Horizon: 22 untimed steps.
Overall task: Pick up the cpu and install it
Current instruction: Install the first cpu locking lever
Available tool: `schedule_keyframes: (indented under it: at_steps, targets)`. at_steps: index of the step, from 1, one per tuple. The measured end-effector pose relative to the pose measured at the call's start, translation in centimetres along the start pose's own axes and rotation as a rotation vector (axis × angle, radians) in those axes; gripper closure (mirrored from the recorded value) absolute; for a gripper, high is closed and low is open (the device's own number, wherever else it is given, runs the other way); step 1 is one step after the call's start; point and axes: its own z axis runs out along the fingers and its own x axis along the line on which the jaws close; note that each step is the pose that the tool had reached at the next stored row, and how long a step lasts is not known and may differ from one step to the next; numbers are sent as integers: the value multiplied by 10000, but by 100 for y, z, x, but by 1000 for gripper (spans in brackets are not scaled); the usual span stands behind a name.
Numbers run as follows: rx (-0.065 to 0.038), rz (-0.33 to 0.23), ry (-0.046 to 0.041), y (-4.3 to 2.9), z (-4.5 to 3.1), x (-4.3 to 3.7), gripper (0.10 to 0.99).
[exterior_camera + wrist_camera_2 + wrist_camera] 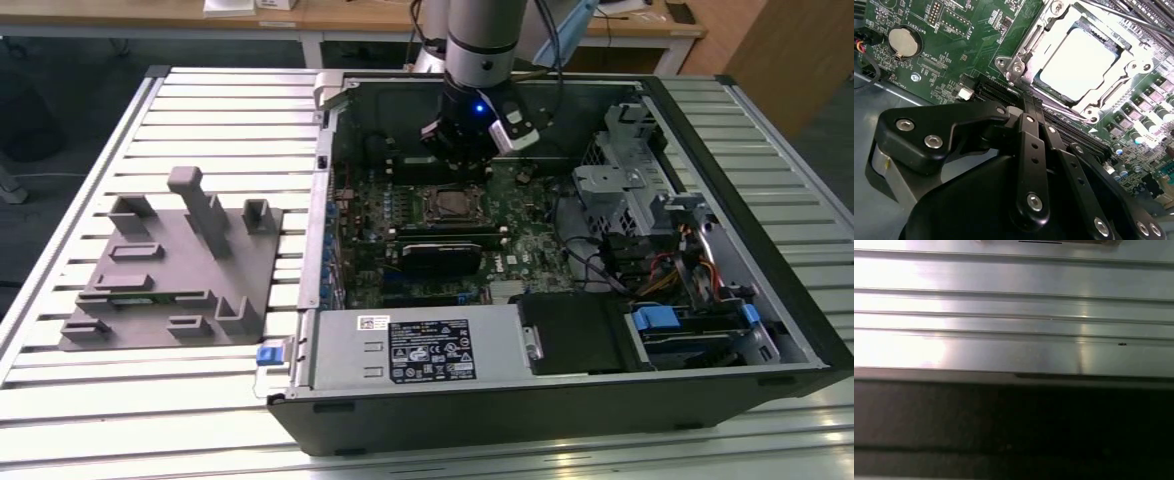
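Observation:
The cpu [1084,62], a flat square chip with a pale silver-white top, lies inside the metal socket frame [1019,60] on the green motherboard [954,60]. In the exterior view the cpu [454,205] sits mid-board inside the open computer case. My gripper [467,152] hangs just above the board, a little behind the socket. In the second wrist view its black linkages converge to the fingertips [1021,102], which meet beside the socket's corner. The gripper is shut and holds nothing.
A grey fixture [174,270] lies on the slatted metal table [80,400] at the exterior view's left. Inside the case are a white-labelled metal box [427,345], a drive cage [627,190] and cables [681,270]. A coin battery [903,41] sits on the board.

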Motion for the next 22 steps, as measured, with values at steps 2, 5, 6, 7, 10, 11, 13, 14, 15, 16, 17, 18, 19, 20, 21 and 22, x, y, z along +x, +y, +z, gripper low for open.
schedule_keyframes:
  at_steps: [2, 5, 6, 7, 10, 11, 13, 14, 15, 16, 17, 18, 19, 20, 21, 22]
  targets:
    - [15, -1, 0, 0, 2, 0, 980]
    - [76, -1, 4, 3, 23, -2, 980]
    - [80, 0, 5, 10, 30, -3, 980]
    - [78, -1, 3, 12, 35, -4, 980]
    - [81, -2, 3, 13, 35, -3, 980]
    - [83, -2, 4, 13, 33, -4, 980]
    - [82, -2, 3, 15, 19, -4, 980]
    - [81, -2, 2, 15, 18, -4, 980]
    - [83, -2, 2, 15, 18, -4, 980]
    - [98, -2, 0, 15, 18, -4, 980]
    - [143, -1, 4, 15, 18, -4, 980]
    - [195, -2, 4, 14, 21, -4, 980]
    - [244, -3, 6, 14, 24, -4, 980]
    - [276, -4, 6, 14, 27, -4, 980]
    - [312, -3, 6, 14, 31, -4, 980]
    - [346, -4, 7, 13, 36, -4, 980]
